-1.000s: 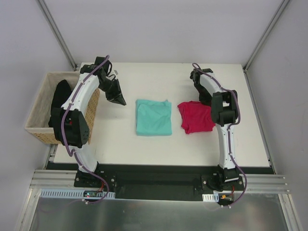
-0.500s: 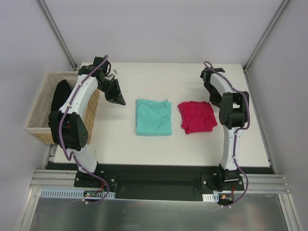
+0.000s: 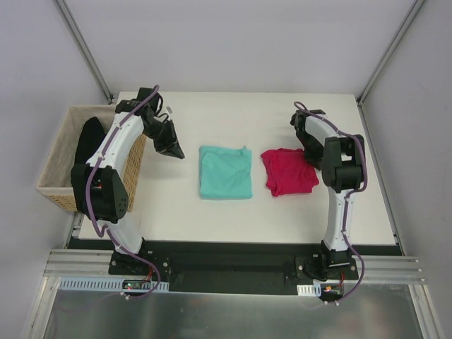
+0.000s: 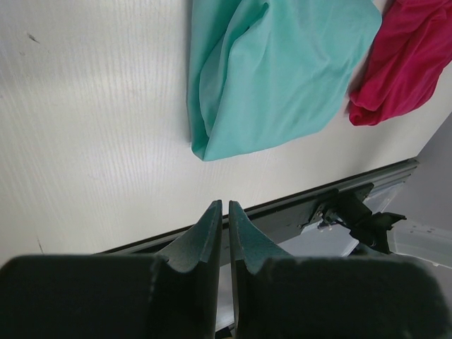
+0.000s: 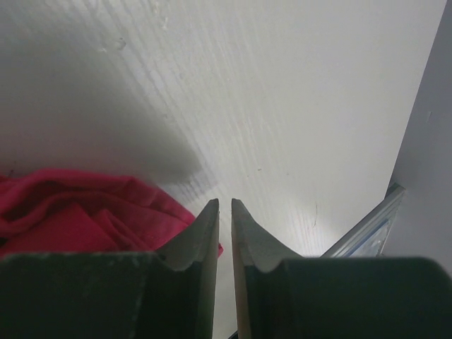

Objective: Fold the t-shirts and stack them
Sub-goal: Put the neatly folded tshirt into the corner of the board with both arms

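The teal-mint t-shirt (image 3: 226, 171) lies folded in a rough rectangle at the table's middle. Just to its right the magenta-pink t-shirt (image 3: 288, 171) lies in a looser, wrinkled fold. My left gripper (image 3: 174, 150) hovers left of the teal t-shirt (image 4: 282, 70), apart from it; its jaws (image 4: 224, 203) are shut on nothing. The pink t-shirt (image 4: 409, 63) also shows at the far right of the left wrist view. My right gripper (image 3: 311, 150) is at the pink t-shirt's (image 5: 85, 212) far right corner. Its tips (image 5: 224, 201) stand over bare table beside the cloth's edge, shut and empty.
A wicker basket (image 3: 60, 162) stands off the table's left edge with a dark garment (image 3: 88, 141) in it, close to my left arm. The white table (image 3: 233, 113) has side walls, with the right wall (image 5: 424, 162) near my right gripper.
My right arm has swung to the right off the pink t-shirt, then eased back a little toward it. The left arm and both t-shirts have barely moved.
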Controlling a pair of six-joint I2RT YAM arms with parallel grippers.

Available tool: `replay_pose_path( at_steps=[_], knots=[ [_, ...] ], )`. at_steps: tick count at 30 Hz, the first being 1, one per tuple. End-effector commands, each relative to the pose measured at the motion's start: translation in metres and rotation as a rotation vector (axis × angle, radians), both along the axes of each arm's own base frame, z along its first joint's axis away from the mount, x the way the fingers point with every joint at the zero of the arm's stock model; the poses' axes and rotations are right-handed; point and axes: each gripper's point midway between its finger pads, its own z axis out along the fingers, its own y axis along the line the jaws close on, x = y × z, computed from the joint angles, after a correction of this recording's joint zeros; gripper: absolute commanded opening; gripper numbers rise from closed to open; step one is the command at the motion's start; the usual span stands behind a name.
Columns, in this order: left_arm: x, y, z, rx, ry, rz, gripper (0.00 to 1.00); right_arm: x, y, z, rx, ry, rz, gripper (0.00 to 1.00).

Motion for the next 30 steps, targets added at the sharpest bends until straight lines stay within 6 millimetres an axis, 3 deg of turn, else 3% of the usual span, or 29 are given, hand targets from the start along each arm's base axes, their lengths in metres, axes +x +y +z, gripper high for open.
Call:
replay_pose_path(
  at_steps=[1, 9, 22, 30],
  knots=[
    [-0.008, 0.005, 0.016, -0.004, -0.048, 0.009, 0.07, 0.009, 0.019, 0.019, 0.031, -0.074, 0.023, 0.15],
    [-0.010, 0.006, 0.015, 0.001, -0.048, 0.021, 0.07, 0.015, 0.043, 0.020, 0.039, -0.072, 0.074, 0.14],
    [-0.017, 0.007, 0.010, 0.003, -0.039, 0.024, 0.07, -0.001, 0.068, 0.003, 0.072, -0.034, 0.095, 0.14],
    [-0.024, 0.009, 0.010, 0.011, -0.041, 0.028, 0.07, 0.002, 0.085, 0.006, 0.089, -0.050, 0.121, 0.14]
  ],
)
